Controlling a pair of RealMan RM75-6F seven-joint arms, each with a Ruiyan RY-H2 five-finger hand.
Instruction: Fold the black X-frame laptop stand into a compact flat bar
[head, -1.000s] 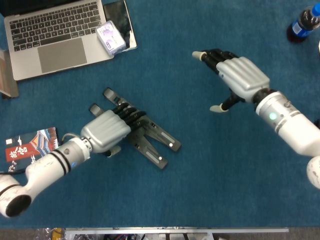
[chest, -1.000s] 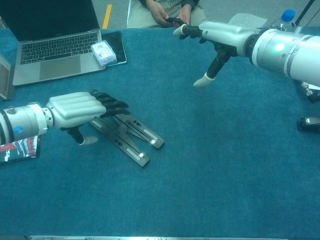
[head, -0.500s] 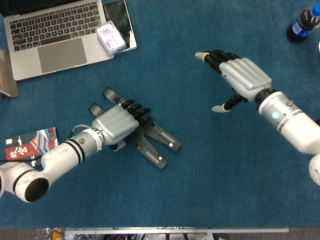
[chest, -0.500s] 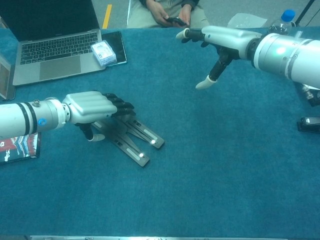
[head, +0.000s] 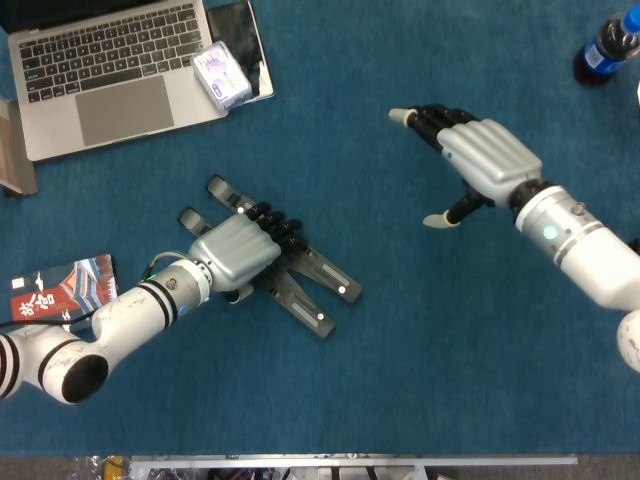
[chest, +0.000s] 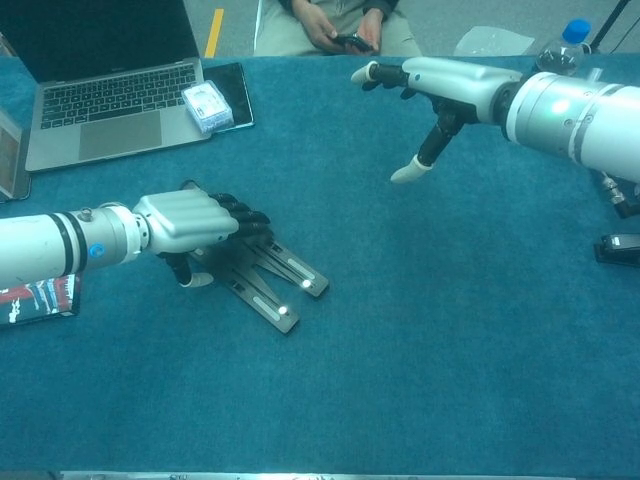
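The black X-frame laptop stand (head: 318, 283) (chest: 281, 283) lies flat on the blue table, its two bars splayed apart toward the lower right. My left hand (head: 238, 250) (chest: 190, 220) lies palm down over the stand's upper left part. Its fingers (head: 277, 222) drape across the far bar and its thumb (chest: 196, 279) sits at the near bar, so the bars lie between them. The stand's crossing is hidden under the hand. My right hand (head: 478, 151) (chest: 443, 82) hovers far to the right with fingers spread, holding nothing.
An open laptop (head: 110, 70) (chest: 105, 105) sits at the back left, with a small white box (head: 222, 75) on a dark tablet beside it. A printed booklet (head: 58, 288) lies by my left forearm. A bottle (head: 604, 45) stands at the back right. A person's hands (chest: 340, 28) show beyond the table.
My left hand has slid to the right, further onto the stand, and its fingers now cover more of the bars. The right hand has barely shifted.
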